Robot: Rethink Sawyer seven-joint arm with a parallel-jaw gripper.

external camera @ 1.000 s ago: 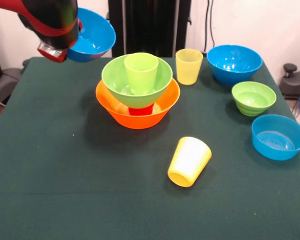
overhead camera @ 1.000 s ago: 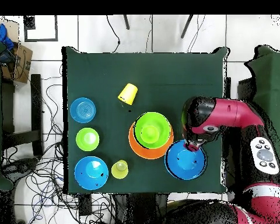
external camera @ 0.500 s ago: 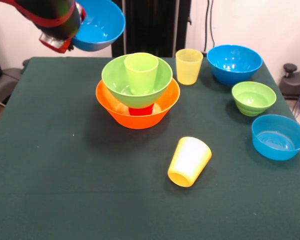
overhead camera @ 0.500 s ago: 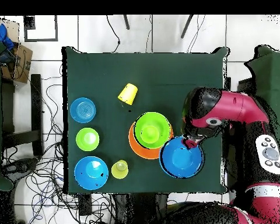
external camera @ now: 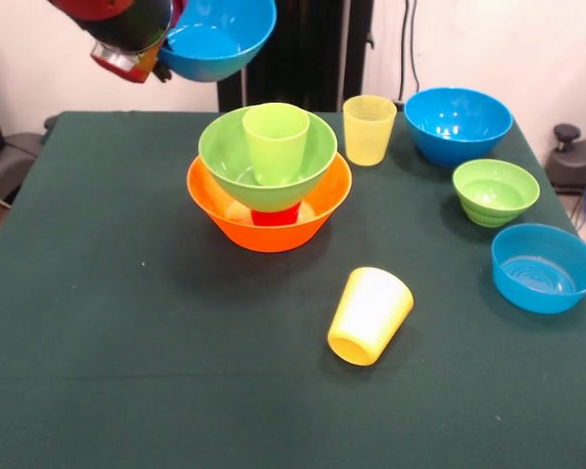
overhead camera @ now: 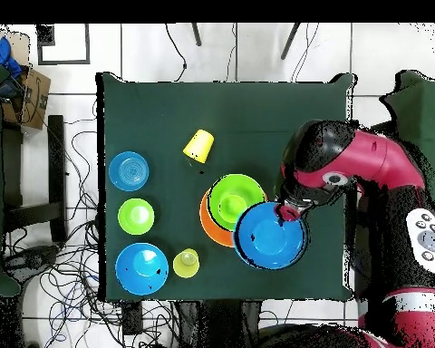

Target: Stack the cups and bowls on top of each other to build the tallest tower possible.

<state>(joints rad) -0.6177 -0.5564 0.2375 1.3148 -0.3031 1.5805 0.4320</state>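
Note:
My gripper [external camera: 162,57] hangs high at the back left, shut on the rim of a medium blue bowl [external camera: 218,34] held in the air. From overhead this bowl [overhead camera: 271,237] overlaps the edge of the tower, with the gripper [overhead camera: 286,212] at its rim. The tower is a large orange bowl [external camera: 225,217] holding a red cup [external camera: 274,216], with a large lime green bowl [external camera: 230,156] on that and a lime green cup [external camera: 276,142] standing in it. A bright yellow cup [external camera: 369,315] lies on its side near the front. A paler yellow cup [external camera: 368,129] stands upright behind the tower.
To the right of the tower in the front view stand another medium blue bowl [external camera: 457,124], a small green bowl [external camera: 495,191] and a small shallow blue bowl [external camera: 544,267]. Cables and a cardboard box [overhead camera: 31,95] lie on the floor beside the green table [overhead camera: 257,118].
The gripper has risen with the blue bowl and carried it sideways toward the tower. From overhead the bowl now overlaps the orange and green bowls. Nothing else moved.

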